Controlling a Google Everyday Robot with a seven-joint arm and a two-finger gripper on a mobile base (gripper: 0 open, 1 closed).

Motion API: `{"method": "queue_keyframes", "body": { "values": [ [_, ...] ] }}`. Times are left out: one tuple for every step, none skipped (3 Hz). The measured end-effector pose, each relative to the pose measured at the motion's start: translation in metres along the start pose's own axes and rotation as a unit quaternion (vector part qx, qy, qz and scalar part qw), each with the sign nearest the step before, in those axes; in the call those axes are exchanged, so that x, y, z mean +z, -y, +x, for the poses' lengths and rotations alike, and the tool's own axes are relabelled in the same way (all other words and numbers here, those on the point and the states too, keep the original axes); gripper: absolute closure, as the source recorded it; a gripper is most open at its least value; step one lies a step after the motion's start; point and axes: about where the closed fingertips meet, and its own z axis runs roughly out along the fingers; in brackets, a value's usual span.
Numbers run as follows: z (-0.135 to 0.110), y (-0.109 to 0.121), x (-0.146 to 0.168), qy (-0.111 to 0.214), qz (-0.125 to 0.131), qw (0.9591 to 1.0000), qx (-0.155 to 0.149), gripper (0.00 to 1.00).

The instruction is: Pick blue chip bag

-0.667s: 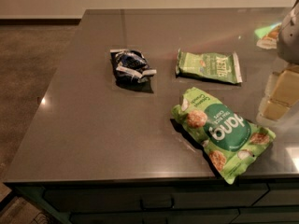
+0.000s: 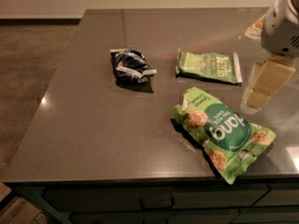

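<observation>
The blue chip bag [image 2: 130, 66] is a small crumpled navy foil bag with white and silver markings. It lies on the grey table [image 2: 93, 125], left of centre. My gripper [image 2: 264, 84], cream-coloured under a white arm, hangs over the table's right side. It is far to the right of the blue bag, near the right ends of the two green bags, and holds nothing.
A flat light-green packet [image 2: 209, 66] lies right of the blue bag. A large green "dang" bag [image 2: 221, 132] lies near the front right edge. The table's left edge drops to a carpeted floor [image 2: 28, 69]. A wall runs behind.
My gripper and arm have shifted slightly to the left, further over the table. The bags have not moved.
</observation>
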Motion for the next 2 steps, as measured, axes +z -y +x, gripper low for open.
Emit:
{"method": "queue_keyframes", "body": {
  "values": [
    [-0.037,0.021,0.015,0.025,0.014,0.9996,-0.003,0.0],
    [-0.08,0.04,0.031,0.053,0.017,0.9984,-0.011,0.0]
  ]
}}
